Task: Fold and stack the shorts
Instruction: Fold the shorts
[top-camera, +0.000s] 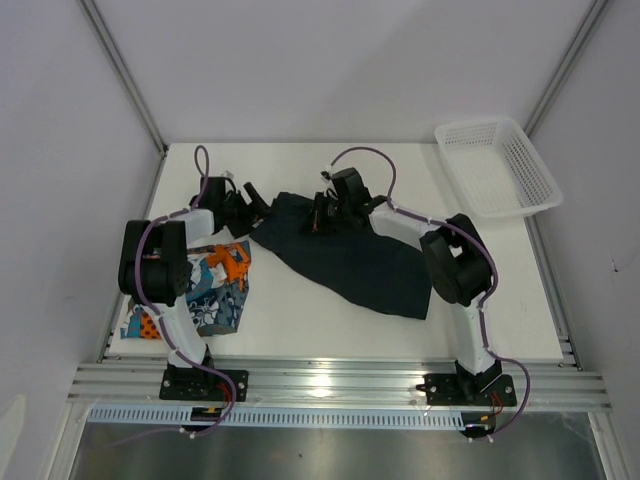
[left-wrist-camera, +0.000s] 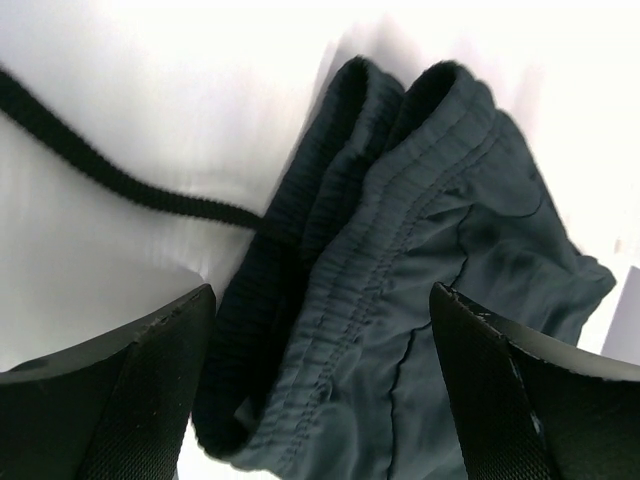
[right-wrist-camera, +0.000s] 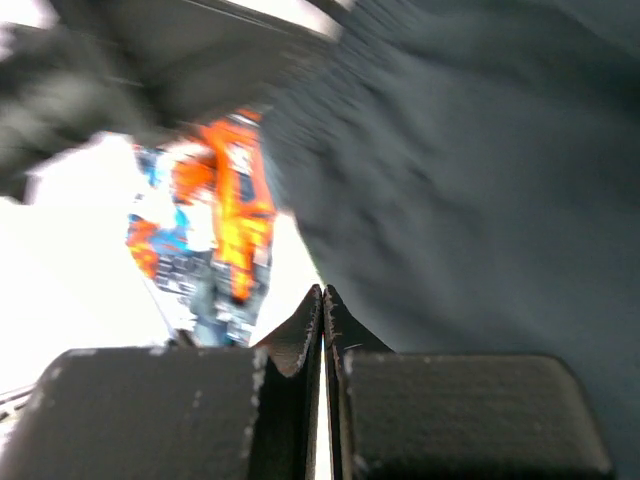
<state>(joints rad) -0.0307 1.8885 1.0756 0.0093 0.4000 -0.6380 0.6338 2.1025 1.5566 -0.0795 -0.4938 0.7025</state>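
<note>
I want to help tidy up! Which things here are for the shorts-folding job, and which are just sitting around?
For the job:
plain dark shorts
printed orange-and-teal shorts

Just lying about:
white mesh basket, off at the far right

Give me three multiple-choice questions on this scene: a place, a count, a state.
1. Where is the white basket?
A) far right corner of the table
B) near left corner
C) the table's middle
2. How many pairs of shorts are on the table?
A) one
B) two
C) three
3. How do the left jaws stand?
A) shut, empty
B) open over the dark shorts' waistband
C) shut on the basket
Answers: A, it sits at the far right corner; B, printed shorts plus dark shorts; B, both fingers stand wide apart around the waistband.
</note>
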